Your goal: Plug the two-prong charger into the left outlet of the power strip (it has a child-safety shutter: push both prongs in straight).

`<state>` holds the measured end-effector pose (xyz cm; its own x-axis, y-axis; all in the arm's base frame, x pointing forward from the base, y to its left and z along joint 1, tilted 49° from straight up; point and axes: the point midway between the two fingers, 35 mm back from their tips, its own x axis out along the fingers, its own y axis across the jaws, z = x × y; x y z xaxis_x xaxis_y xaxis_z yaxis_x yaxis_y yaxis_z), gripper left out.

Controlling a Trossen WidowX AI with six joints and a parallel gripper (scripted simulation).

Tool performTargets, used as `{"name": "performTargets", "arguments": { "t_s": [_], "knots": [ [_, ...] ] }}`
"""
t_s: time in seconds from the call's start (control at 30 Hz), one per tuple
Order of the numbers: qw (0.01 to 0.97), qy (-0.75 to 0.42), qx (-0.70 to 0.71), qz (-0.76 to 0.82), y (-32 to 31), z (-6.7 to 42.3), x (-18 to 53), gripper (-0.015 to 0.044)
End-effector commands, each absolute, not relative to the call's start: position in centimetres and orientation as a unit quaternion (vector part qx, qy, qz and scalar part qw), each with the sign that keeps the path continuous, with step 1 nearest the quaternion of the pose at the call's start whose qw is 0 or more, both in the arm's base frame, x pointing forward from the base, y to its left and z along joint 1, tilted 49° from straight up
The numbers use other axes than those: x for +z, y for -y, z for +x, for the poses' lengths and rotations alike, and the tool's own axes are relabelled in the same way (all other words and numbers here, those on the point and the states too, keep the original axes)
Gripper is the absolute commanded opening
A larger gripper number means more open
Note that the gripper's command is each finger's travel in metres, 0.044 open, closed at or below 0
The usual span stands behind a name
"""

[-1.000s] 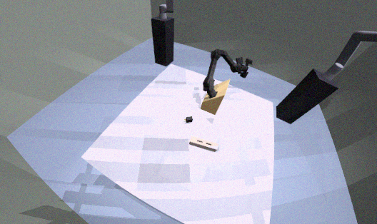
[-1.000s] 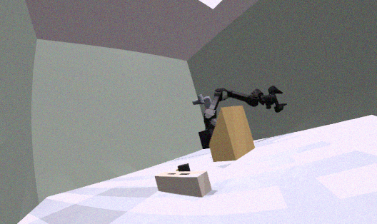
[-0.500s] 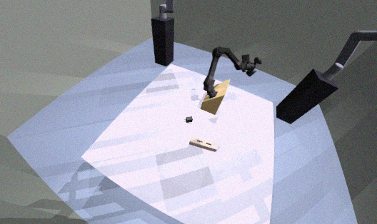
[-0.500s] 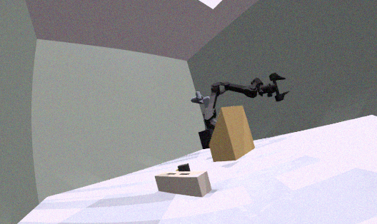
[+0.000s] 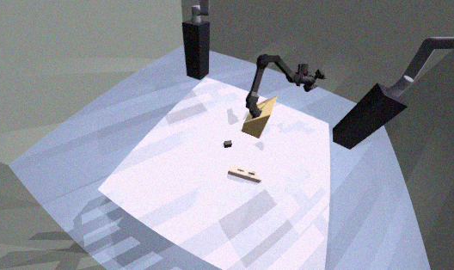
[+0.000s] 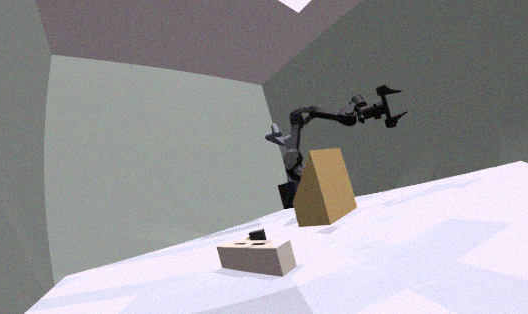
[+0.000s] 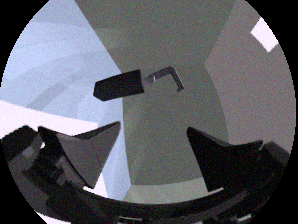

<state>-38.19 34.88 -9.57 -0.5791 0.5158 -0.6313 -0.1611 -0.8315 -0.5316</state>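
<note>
The small dark two-prong charger (image 5: 228, 144) (image 6: 257, 234) lies on the table between the arm's base and the power strip. The beige power strip (image 5: 244, 174) (image 6: 256, 257) lies flat nearer the front, its two slotted outlets facing up. My gripper (image 5: 317, 80) (image 6: 395, 106) (image 7: 154, 127) is open and empty. It is raised high in the air, stretched out sideways, far from the charger and the strip. In the wrist view I see only the two spread fingers, the walls, a distant camera stand, the blue floor and a bit of the white table.
A tan wedge-shaped block (image 5: 259, 117) (image 6: 325, 188) stands at the arm's base. A tall dark camera post (image 5: 196, 48) stands at the back of the table. A second, tilted dark stand (image 5: 367, 116) (image 7: 124, 86) stands at the right.
</note>
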Motion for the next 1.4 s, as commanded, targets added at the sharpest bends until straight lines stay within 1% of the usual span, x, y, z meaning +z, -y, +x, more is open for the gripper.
{"name": "performTargets", "arguments": {
  "t_s": [0.0, 0.27, 0.5, 0.93, 1.37],
  "knots": [
    [0.226, 0.190, 0.855, -0.426, -36.5, -36.1, -9.2, 0.0440],
    [0.285, 0.137, 0.836, -0.448, -39.6, -31.4, -8.7, 0.0440],
    [0.308, 0.155, 0.810, -0.474, -40.8, -28.6, -8.6, 0.0440],
    [0.405, 0.057, 0.768, -0.494, -43.9, -20.3, -8.0, 0.0440],
    [0.497, -0.039, 0.709, -0.499, -45.3, -11.7, -7.3, 0.0440]
  ]
}}
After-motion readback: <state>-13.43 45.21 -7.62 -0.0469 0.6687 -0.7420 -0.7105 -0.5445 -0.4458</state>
